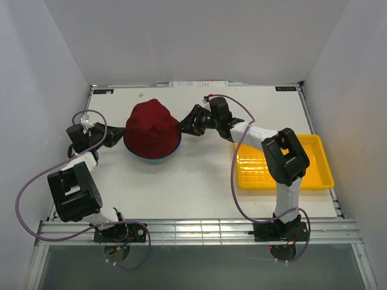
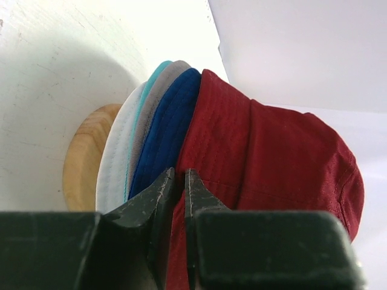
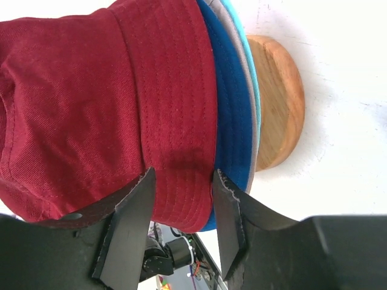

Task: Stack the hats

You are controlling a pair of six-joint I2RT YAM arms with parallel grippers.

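Two arms reach out from the near edge of the bench (image 1: 181,193), one on each side. One yellow tray (image 1: 320,169) sits near the right arm.

One pile of hats sits further back, right between the two end effectors. Both are just as near to it, one at each side of the brims. The pile stands straight up on one round wooden stand (image 3: 278,103). So each arm would have to pull away sideways, out from the pile.

The left end effector (image 2: 180,175) has its tips almost together, with only a thin slit between them. They sit where the red brim meets the blue one. The view is too tight to say whether any cloth is pinched in there.

The right end effector (image 3: 182,175) is about half open and has hold of nothing. The red brim lies just past its tips.

I count five hats. The dark red hat (image 1: 152,127) is on top, then the royal blue hat (image 2: 169,133), the grey hat, the teal hat and the white hat. The stacking looks about done.
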